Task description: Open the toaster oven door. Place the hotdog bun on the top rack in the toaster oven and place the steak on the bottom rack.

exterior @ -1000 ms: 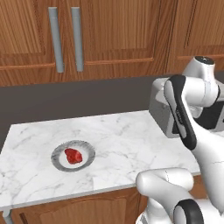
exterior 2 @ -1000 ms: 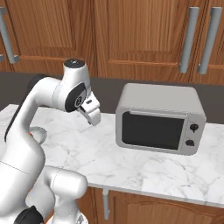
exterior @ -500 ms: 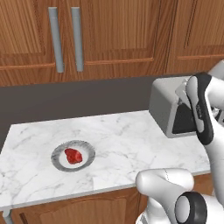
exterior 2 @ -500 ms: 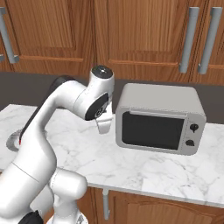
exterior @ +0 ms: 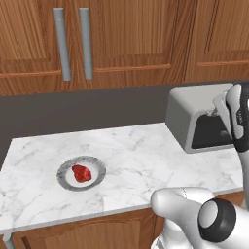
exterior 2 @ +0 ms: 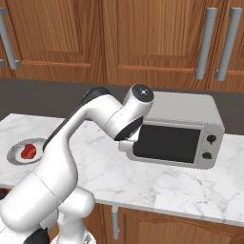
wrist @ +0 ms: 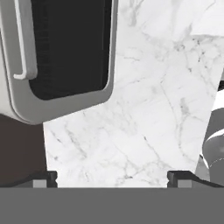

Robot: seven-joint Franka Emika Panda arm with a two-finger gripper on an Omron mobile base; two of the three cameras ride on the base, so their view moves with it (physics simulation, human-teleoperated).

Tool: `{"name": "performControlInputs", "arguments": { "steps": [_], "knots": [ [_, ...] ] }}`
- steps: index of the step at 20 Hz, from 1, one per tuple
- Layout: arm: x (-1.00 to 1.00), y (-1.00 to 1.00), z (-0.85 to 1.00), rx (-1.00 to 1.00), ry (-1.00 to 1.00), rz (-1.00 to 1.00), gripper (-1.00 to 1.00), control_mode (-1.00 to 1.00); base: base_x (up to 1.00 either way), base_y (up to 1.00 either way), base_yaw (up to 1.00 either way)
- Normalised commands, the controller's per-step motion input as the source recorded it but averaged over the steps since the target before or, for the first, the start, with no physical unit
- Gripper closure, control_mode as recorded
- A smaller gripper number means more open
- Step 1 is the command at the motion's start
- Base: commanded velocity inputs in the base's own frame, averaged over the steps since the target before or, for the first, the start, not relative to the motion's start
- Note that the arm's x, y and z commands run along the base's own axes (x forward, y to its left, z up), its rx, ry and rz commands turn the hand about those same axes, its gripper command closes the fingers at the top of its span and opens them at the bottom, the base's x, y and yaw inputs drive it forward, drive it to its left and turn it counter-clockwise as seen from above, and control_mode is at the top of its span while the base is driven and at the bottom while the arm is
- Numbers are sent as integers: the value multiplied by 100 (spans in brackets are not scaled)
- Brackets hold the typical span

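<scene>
The toaster oven stands at the counter's right end, light grey, with two black knobs. Its door is shut, dark glass facing me. My gripper is open with nothing between its fingers. It hovers above the marble just off the door's left edge. In the hand view the door and its thin handle bar lie at the upper left. The red steak lies on a small grey plate at the counter's left, also seen in the right base view. The hotdog bun is out of view.
White marble counter runs from the plate to the oven. Wooden cabinets with grey handles hang above a dark backsplash. My arm arches over the counter's middle toward the oven.
The arm has swung right across the counter. The gripper went from mid-counter to the oven door's left edge and stayed open. The steak has not moved.
</scene>
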Motion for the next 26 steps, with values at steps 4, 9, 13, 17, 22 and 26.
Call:
{"name": "performControlInputs", "arguments": {
  "steps": [4,9,13,17,22,26],
  "knots": [
    [30,-35,-12,12,0,-1,-100,-100,0,0,0],
    [46,-31,-11,6,0,0,-100,-100,0,0,0],
    [38,-38,-5,6,0,3,-100,-100,0,0,0],
    [37,-33,-9,6,0,1,-100,-100,0,0,0],
    [36,-17,-19,4,6,1,-100,-100,0,0,0],
    [32,-7,-25,0,3,2,-100,-100,0,0,0]
  ]
}}
